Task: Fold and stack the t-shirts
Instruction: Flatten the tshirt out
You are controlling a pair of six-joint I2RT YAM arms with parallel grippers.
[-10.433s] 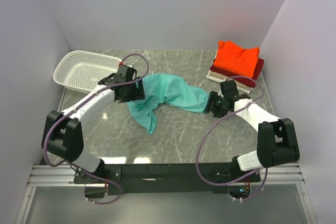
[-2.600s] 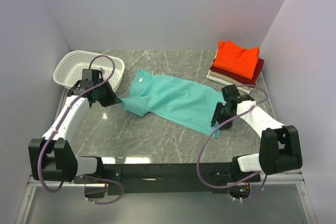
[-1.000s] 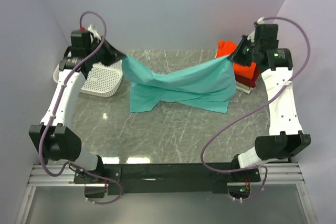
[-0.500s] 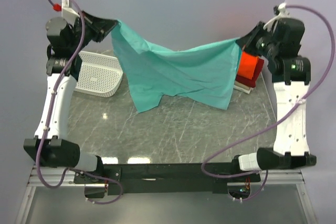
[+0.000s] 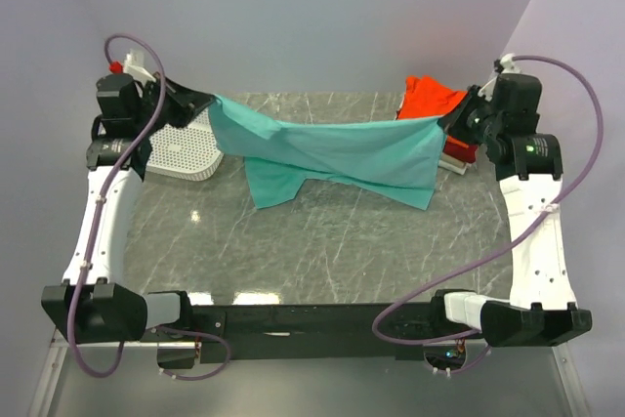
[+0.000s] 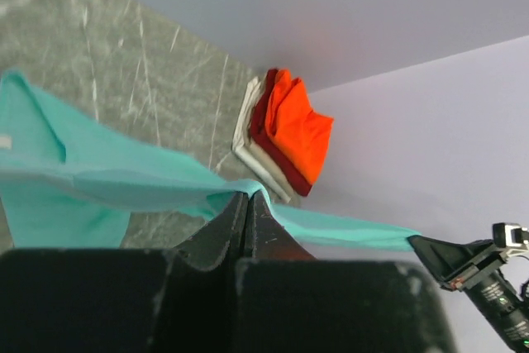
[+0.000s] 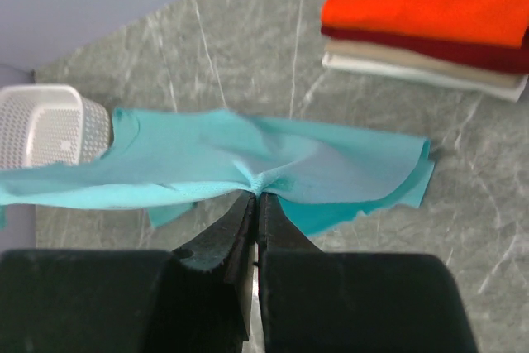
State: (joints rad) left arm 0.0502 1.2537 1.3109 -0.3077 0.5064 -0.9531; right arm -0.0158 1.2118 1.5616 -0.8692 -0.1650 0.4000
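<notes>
Teal cloth spans the gap between your two arms. The teal shirt (image 5: 332, 148) hangs in the air as a sagging band that starts just beside the basket (image 5: 186, 165) and runs away from it to the right. Your left gripper (image 5: 205, 102) is pinched tight on one edge of the shirt, high above the table by the basket's far right corner, with cloth caught between its closed fingers. Your right gripper (image 5: 447, 122) is clamped the same way on the opposite edge, well apart from the basket. The shirt's lower folds droop toward the table (image 5: 322, 251), and you cannot tell whether they touch it. Across the table from the basket, behind the right gripper, sits the folded stack. The orange-red shirt (image 5: 430, 97) is on top, the dark red shirt (image 7: 430, 51) lies under it, and the cream shirt (image 7: 421, 69) is at the bottom.
</notes>
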